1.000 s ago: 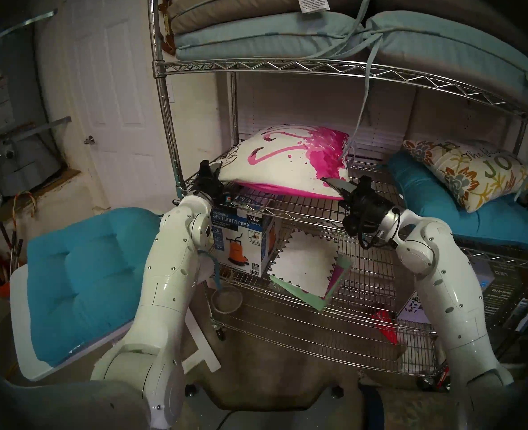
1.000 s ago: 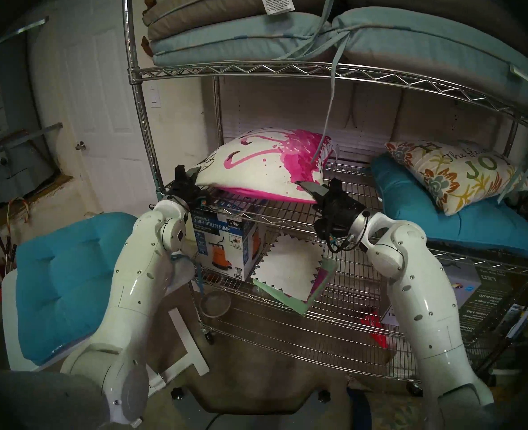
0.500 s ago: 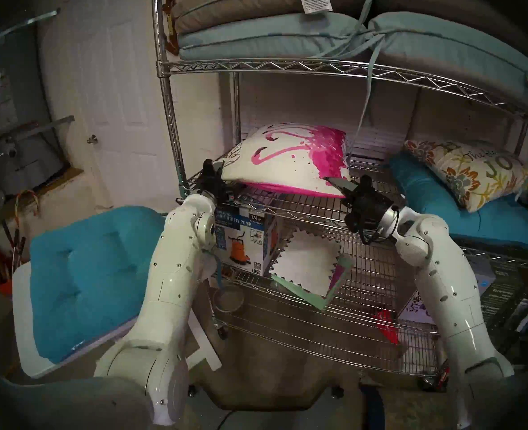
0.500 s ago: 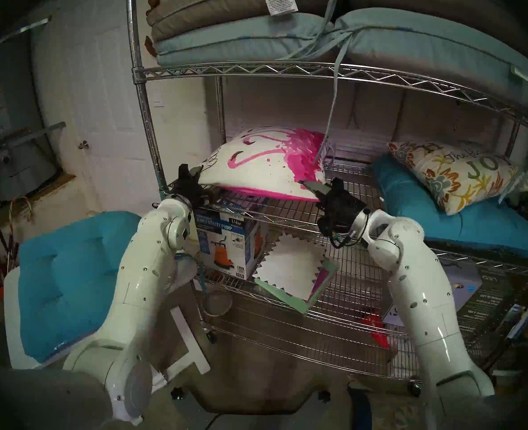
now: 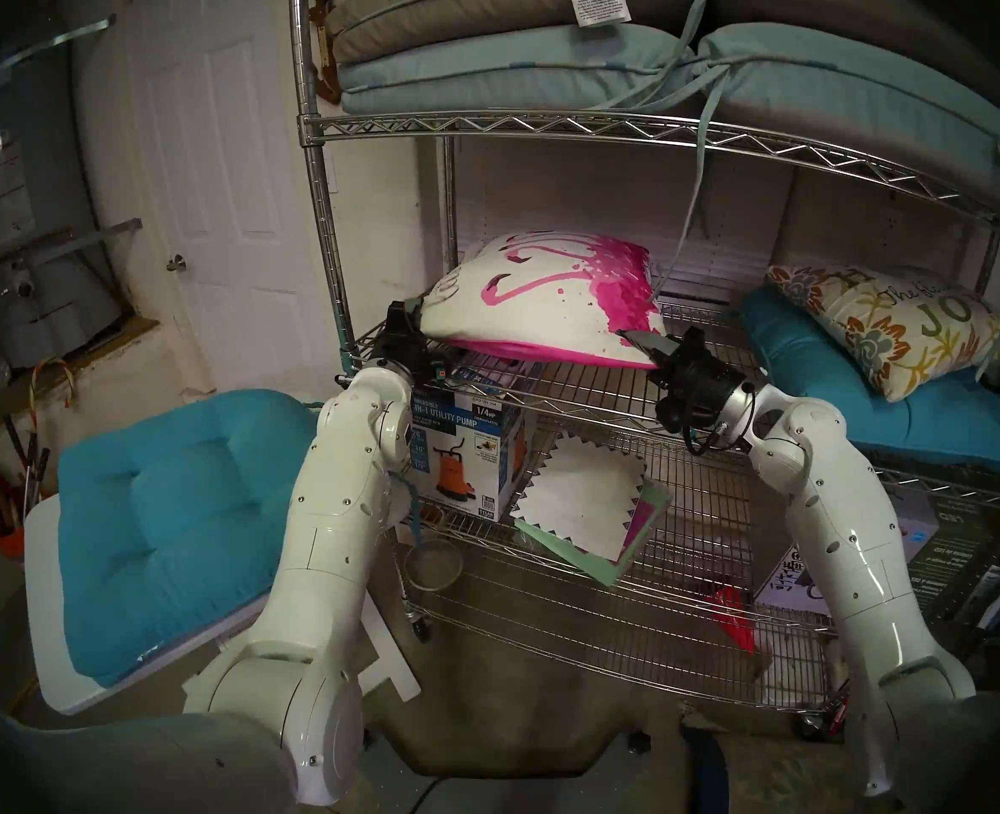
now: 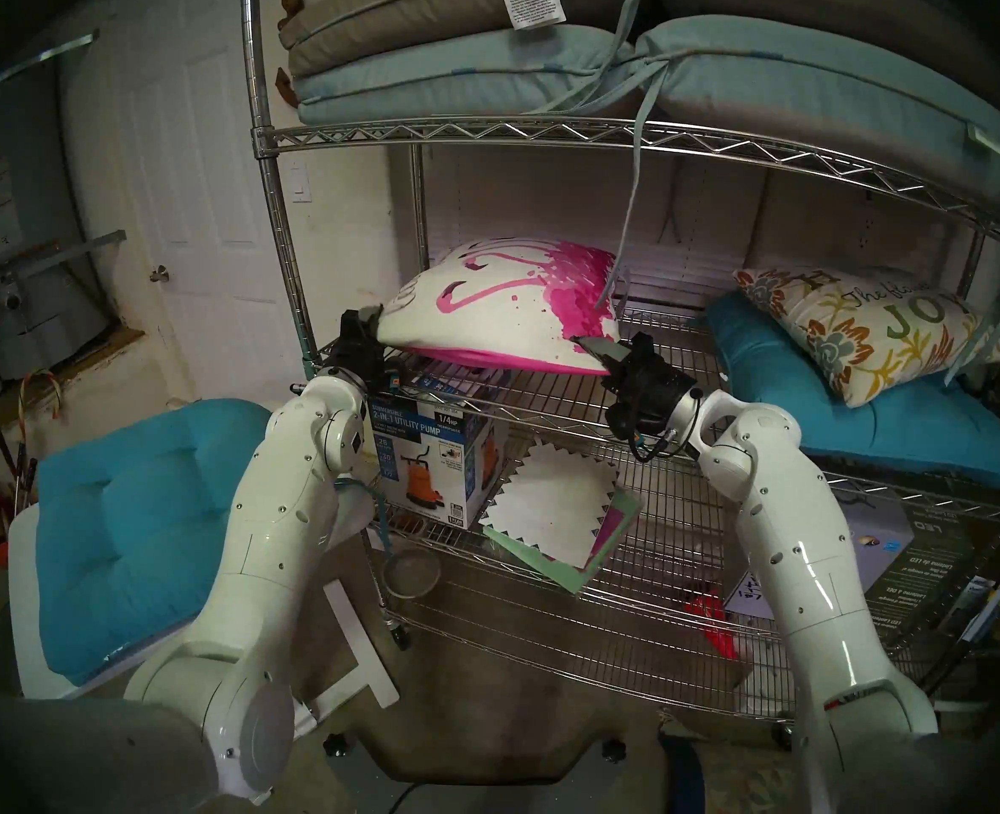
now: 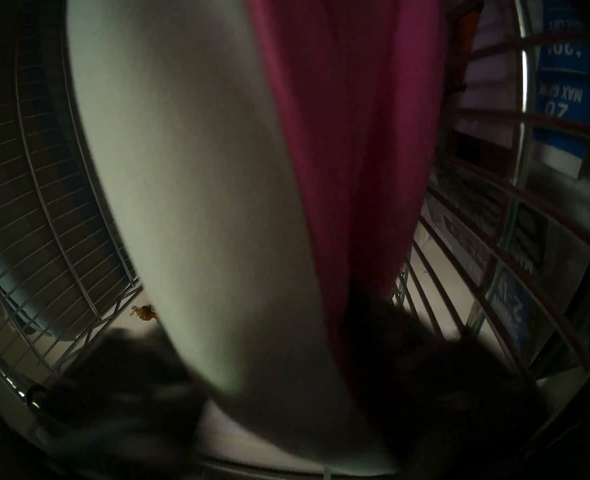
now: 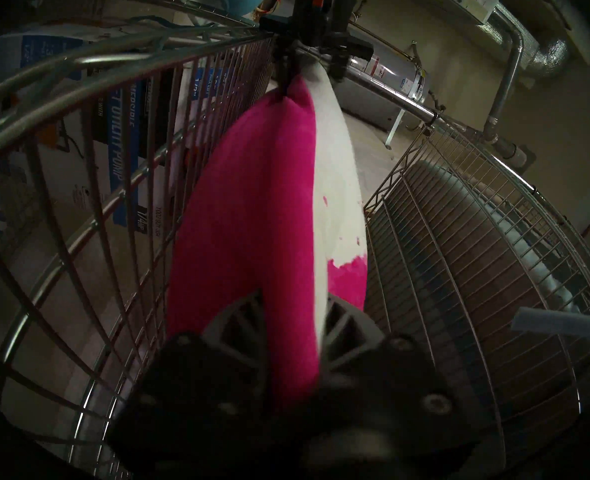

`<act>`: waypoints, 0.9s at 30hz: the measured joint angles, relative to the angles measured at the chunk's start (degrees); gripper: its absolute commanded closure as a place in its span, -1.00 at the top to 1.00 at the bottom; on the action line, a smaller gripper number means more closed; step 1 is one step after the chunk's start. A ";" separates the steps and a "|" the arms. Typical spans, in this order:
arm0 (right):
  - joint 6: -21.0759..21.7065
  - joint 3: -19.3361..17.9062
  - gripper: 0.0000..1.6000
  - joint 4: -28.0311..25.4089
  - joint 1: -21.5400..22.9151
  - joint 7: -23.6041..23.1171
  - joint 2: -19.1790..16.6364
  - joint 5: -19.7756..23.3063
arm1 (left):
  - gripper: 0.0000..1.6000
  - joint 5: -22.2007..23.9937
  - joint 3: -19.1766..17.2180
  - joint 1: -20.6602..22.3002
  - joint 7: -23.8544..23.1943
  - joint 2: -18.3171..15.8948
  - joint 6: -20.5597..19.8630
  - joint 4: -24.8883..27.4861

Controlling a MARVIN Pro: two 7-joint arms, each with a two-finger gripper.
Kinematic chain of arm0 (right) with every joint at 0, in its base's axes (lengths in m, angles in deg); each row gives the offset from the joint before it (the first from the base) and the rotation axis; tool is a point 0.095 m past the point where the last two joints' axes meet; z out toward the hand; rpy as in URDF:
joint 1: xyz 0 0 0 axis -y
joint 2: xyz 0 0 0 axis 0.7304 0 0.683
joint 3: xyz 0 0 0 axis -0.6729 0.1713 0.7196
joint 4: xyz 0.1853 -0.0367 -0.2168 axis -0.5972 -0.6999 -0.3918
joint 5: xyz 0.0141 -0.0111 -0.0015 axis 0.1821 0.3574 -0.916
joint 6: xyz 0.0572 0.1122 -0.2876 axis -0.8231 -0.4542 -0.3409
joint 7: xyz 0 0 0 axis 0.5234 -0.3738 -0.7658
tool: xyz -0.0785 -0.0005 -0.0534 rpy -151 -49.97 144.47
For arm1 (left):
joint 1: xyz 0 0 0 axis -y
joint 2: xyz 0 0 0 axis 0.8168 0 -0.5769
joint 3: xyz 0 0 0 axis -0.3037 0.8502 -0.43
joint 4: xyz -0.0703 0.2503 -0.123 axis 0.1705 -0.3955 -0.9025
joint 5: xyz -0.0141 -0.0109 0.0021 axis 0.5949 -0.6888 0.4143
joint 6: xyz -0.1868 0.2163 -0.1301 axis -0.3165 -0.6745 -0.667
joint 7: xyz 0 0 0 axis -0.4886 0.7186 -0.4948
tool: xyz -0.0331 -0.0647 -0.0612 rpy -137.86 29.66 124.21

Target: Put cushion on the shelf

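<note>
While you look past the robot's two white arms, nearest on your left is a small white folding bench (image 5: 51, 686) carrying a tufted teal seat pad (image 5: 157, 519), which lies flat and fills most of its top. Just beyond it stands the shelf (image 5: 544, 127), a chrome wire rack on casters over a bare concrete floor (image 5: 485, 701).

On a lower tier sit a utility pump box (image 5: 462, 451) and, beside it, a white zigzag-edged sheet (image 5: 579, 510) lying over green and pink sheets. On the middle tier is the cushion (image 5: 544, 302), white with a pink flamingo print and a pink underside. Its front edge is raised off the wire while its back part reaches in over the tier. The left pincer (image 5: 412, 313) is clamped on its left front corner, and the right pincer (image 5: 641, 342) is closed on its right front corner; the right wrist view shows the pink and white fabric pinched between the grey fingers (image 8: 238, 316).

Further right on the same tier a floral pillow (image 5: 891, 325) leans on another teal pad (image 5: 926, 419). The tier above holds stacked pale blue and grey pads (image 5: 515, 73), a tie strap hanging down onto the cushion.

Behind the rack you have a pale wall, a white panelled door (image 5: 221, 166) at left, and a water heater (image 5: 33, 166) in the far left corner.
</note>
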 measured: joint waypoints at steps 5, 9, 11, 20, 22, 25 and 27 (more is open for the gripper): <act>0.04 -0.84 1.00 0.44 0.04 1.57 -0.58 -0.77 | 1.00 -0.91 -1.69 0.66 0.08 -0.31 -2.83 -0.04; 0.02 -1.29 1.00 0.13 -0.12 2.78 -0.97 -1.29 | 1.00 -1.59 -2.35 0.74 0.14 -0.41 -4.37 -0.11; 0.02 -1.50 1.00 -0.03 -0.23 3.47 -1.18 -1.56 | 1.00 -1.97 -2.55 0.70 0.17 -0.41 -5.03 -0.10; 0.01 -2.61 1.00 -1.54 -1.16 4.69 -1.80 -1.54 | 1.00 -3.13 -2.61 -0.28 -0.09 0.08 -6.35 1.18; 0.01 -3.08 1.00 -2.36 -1.78 4.67 -1.94 -1.30 | 1.00 -3.37 -2.49 -0.91 -0.49 0.26 -6.54 2.10; 0.01 -3.76 1.00 -3.69 -2.79 4.52 -2.09 -0.89 | 1.00 -3.71 -2.24 -1.91 -1.42 0.48 -6.72 3.65; 0.01 -4.35 1.00 -4.95 -3.74 4.35 -2.21 -0.49 | 1.00 -4.02 -1.97 -2.90 -2.32 0.68 -6.82 5.17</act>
